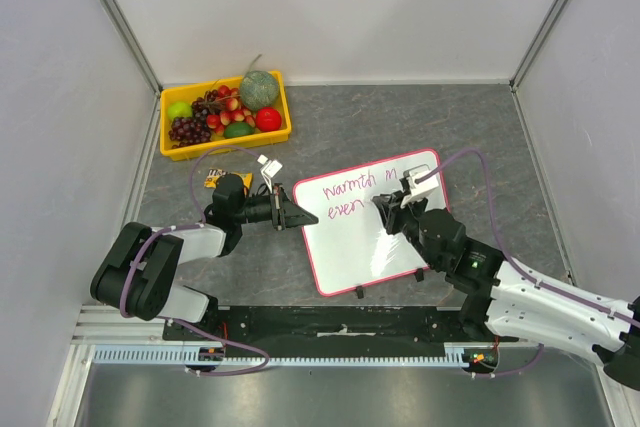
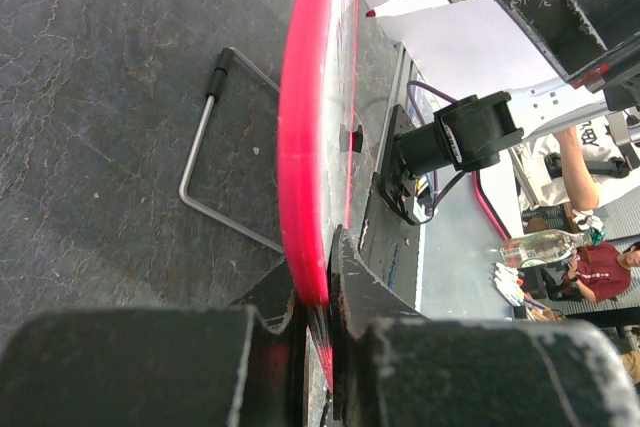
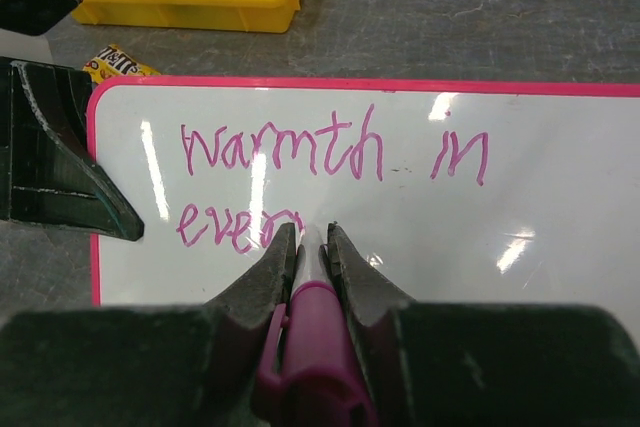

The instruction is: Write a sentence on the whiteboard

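The whiteboard (image 1: pixel 362 247), white with a pink rim, lies tilted in the middle of the table. Its magenta sentence (image 3: pixel 290 152) reads "warmth in" on the first line and "ever" on the second. My left gripper (image 1: pixel 303 217) is shut on the board's left rim (image 2: pixel 305 147), one finger above and one below. My right gripper (image 3: pixel 311 232) is shut on a magenta marker (image 3: pixel 315 337) held over the board. The marker's tip sits at the end of the second line, sticking out past the fingers. In the left wrist view the marker (image 2: pixel 430 2) points down at the board.
A yellow tray (image 1: pixel 225 115) of fruit stands at the back left. A candy packet (image 1: pixel 215 178) lies between the tray and the board. A wire foot (image 2: pixel 200 147) sticks out under the board's edge.
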{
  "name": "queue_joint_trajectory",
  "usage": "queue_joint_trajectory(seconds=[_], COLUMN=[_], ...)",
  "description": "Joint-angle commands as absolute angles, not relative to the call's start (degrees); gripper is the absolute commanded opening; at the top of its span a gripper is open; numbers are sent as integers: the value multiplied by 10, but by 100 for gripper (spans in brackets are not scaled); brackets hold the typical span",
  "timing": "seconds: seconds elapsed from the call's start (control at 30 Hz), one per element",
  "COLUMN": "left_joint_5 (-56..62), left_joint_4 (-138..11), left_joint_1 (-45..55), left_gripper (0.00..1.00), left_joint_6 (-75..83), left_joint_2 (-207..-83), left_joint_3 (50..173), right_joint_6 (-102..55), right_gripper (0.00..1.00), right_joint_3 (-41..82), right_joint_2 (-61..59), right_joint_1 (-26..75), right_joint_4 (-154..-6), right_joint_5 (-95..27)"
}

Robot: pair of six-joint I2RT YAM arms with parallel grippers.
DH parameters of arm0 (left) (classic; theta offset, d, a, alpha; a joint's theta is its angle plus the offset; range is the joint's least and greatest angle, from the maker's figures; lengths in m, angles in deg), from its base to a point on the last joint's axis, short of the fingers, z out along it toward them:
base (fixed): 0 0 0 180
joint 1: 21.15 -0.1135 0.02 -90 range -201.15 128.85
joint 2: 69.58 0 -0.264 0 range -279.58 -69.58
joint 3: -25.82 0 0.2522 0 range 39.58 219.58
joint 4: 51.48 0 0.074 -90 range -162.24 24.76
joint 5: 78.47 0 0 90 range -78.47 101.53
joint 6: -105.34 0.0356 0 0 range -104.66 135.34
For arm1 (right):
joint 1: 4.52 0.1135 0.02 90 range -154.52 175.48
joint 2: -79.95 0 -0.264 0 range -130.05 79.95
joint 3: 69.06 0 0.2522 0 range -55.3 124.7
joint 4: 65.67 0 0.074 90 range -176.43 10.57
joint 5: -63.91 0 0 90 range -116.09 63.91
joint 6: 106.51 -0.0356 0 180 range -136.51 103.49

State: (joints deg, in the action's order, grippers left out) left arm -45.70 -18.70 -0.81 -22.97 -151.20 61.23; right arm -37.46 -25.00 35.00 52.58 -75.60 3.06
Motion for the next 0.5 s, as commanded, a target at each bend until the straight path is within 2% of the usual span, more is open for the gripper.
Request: queue_joint_trajectory(seconds=[0.0,0.47], left_joint_5=[-444,-444], left_joint_4=[-210,-210], left_joint_1=[1,0], left_gripper=[2,2], left_joint_6=[-106,-105], left_joint_2=[-1526,-1526], left_joint_3=[602,602], right_joint_6=[-353,-357], right_gripper=[0,0], right_joint_3=[-219,-242], right_joint_2=[355,323], right_joint_1=[523,516], right_joint_4=[-731,-706], right_joint_5=[60,56])
